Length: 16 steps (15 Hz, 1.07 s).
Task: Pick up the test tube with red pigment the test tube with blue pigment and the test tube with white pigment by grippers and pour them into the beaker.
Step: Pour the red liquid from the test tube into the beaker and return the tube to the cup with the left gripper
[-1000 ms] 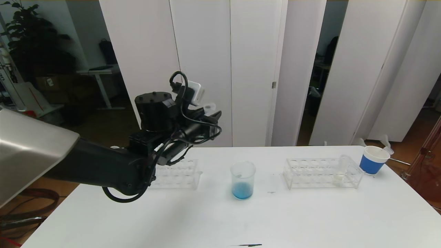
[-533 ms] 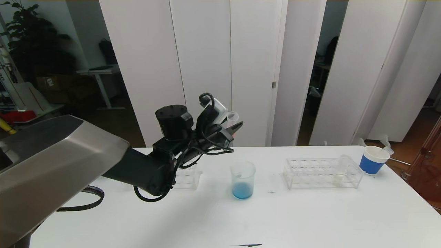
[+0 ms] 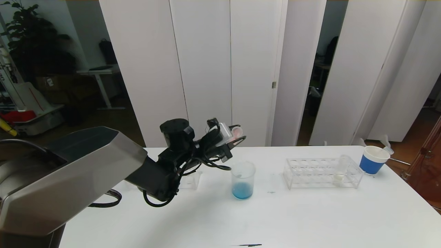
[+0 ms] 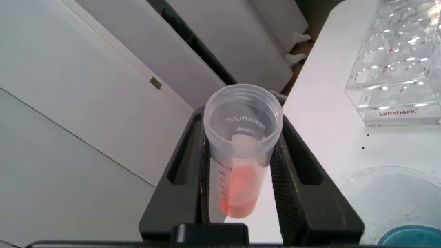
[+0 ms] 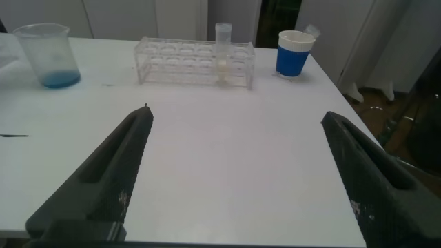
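My left gripper [image 3: 237, 137] is shut on the test tube with red pigment [image 3: 235, 131], which lies tilted well over, just above and behind the beaker's left rim. In the left wrist view the left gripper [image 4: 242, 125] clamps this tube [image 4: 238, 193], and orange-red liquid sits in its lower part. The beaker [image 3: 243, 179] stands mid-table with blue liquid at its bottom. The test tube with white pigment [image 3: 340, 172] stands in the right rack [image 3: 320, 172]. The test tube with blue pigment is out of view. My right gripper [image 5: 236, 114] hovers open over bare table, empty.
A second clear rack [image 3: 188, 179] stands left of the beaker, partly hidden by my left arm. A blue-and-white paper cup [image 3: 373, 164] sits at the far right corner. The right wrist view shows the beaker [image 5: 47, 55], the right rack [image 5: 193, 60] and the cup [image 5: 295, 53].
My left arm has swung right and down with the red tube, from above the left rack to just over the beaker. The tube has tipped further over. The right gripper has stayed put.
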### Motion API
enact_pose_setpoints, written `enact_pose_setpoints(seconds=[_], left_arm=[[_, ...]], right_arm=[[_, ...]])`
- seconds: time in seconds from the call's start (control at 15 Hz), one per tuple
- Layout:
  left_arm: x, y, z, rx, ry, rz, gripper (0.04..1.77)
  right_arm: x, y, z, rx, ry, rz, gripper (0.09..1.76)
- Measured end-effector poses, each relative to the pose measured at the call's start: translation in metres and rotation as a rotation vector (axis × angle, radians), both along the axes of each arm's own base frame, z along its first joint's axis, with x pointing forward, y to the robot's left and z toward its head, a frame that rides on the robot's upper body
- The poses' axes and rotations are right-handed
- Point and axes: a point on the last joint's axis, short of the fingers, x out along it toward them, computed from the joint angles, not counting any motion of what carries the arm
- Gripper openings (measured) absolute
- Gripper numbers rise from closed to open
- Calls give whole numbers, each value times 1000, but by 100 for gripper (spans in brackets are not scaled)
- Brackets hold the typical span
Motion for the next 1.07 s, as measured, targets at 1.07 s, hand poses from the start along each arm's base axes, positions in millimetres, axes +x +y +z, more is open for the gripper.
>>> enact_pose_setpoints(seconds=[1.07], left_arm=[[6,5,-34,214,-398,62,60]], right_arm=[[0,0,0,0,0,0,175]])
